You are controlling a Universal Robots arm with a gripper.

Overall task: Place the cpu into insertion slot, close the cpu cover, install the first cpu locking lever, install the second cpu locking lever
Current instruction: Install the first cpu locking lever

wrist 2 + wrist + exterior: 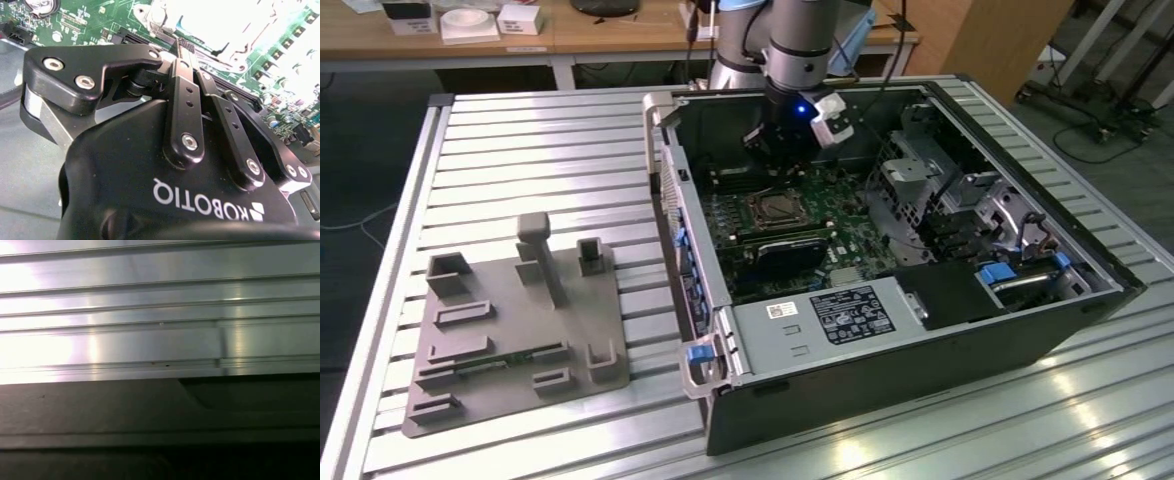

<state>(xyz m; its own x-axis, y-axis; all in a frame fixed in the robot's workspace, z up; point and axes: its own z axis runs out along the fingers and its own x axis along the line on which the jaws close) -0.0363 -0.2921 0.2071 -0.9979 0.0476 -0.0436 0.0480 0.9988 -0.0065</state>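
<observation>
Looking at an open tower case (881, 400) lying on its side on a slatted metal table (534, 140). Got the gripper (779, 162) hanging down inside the case at its far end, right above the green board (847, 190), with a blue light glowing on the wrist. Can spot the insertion slot (774, 208) just on the near side of the gripper, mid-board: a dark square with a silvery rim. Can't tell whether the cpu is seated in there.

In the second wrist view, seeing the fingers (187, 75) drawn together at the tips with nothing visible between them, and the slot area blown out white just past them.

As for writing: can make out white lettering across the gripper body in that same view. Also seeing a black label (851, 312) with white print and a small white sticker beside it, both on the metal box at the case's near end.

Also noticing a grey moulded fixture (507, 330) on the table toward the exterior view's left, well apart from the case.
</observation>
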